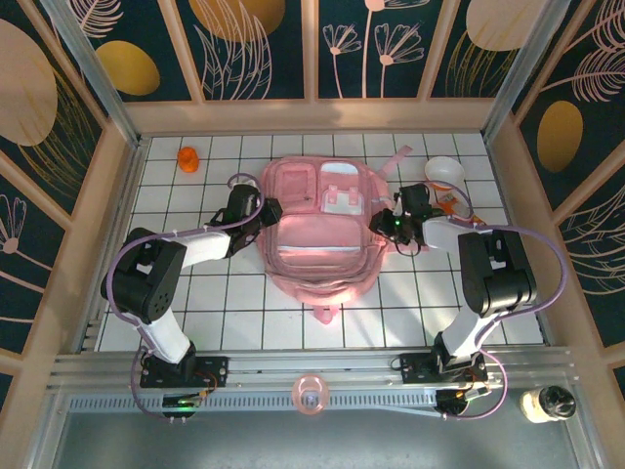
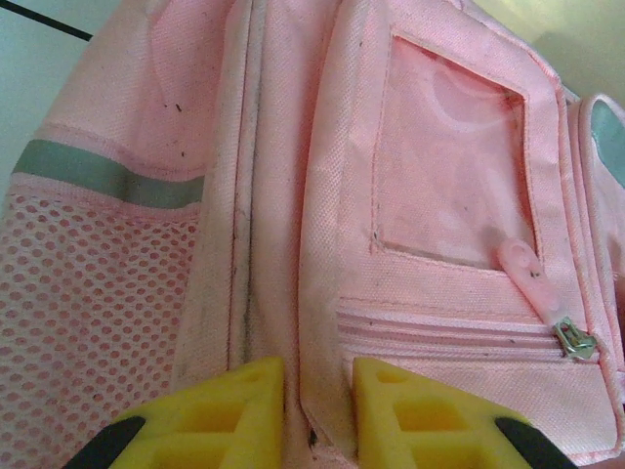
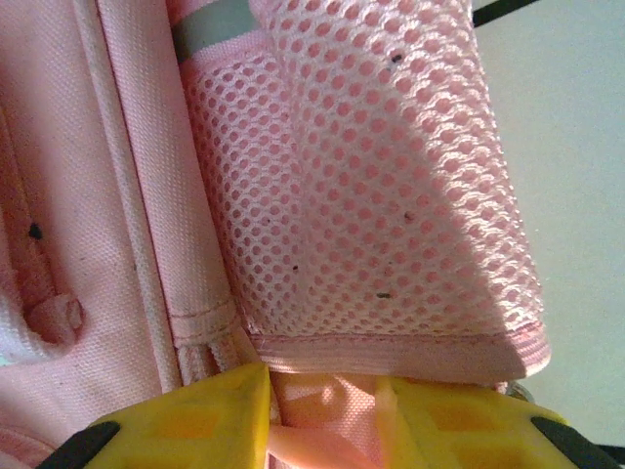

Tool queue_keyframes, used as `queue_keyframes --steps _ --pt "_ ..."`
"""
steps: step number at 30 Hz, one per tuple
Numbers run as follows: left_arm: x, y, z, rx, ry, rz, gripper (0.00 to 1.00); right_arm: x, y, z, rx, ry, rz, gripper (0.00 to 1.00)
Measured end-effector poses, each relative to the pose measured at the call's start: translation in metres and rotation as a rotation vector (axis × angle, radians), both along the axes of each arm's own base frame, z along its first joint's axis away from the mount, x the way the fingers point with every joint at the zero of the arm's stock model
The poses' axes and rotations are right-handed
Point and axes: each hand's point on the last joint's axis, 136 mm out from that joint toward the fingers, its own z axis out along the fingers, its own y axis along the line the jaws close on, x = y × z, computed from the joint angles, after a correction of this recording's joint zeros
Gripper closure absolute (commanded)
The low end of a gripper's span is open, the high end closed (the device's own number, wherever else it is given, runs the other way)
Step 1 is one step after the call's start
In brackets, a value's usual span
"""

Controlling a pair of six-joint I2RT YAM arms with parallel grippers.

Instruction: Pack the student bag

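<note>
The student bag [image 1: 317, 249] lies flat in the middle of the tiled table, pink, with paler front pockets facing up. My left gripper [image 1: 266, 210] is at its left side. In the left wrist view its yellow fingers [image 2: 234, 415] stand part open over a fold of the bag [image 2: 449, 166] beside a zipped pocket. My right gripper [image 1: 381, 223] is at the bag's right side. In the right wrist view the right gripper [image 3: 327, 410] is part open over pink fabric just below the mesh side pocket [image 3: 371, 195].
An orange object [image 1: 188, 158] sits at the back left. A white bowl [image 1: 445, 171] stands at the back right, with a small orange thing [image 1: 447, 203] near it. On the front rail lie a pink ring [image 1: 310, 396] and a jar [image 1: 547, 403]. Wooden walls enclose the table.
</note>
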Motion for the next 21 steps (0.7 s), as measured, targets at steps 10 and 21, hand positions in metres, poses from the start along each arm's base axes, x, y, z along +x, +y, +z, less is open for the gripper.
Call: queue_keyframes --steps 10,21 --pt "0.001 0.001 0.000 0.009 -0.005 0.011 0.71 0.003 0.000 0.002 -0.010 -0.001 0.012 0.64" --pt "-0.012 0.013 0.010 0.036 0.003 0.036 0.53 0.003 -0.002 0.030 -0.012 -0.055 0.015 0.53"
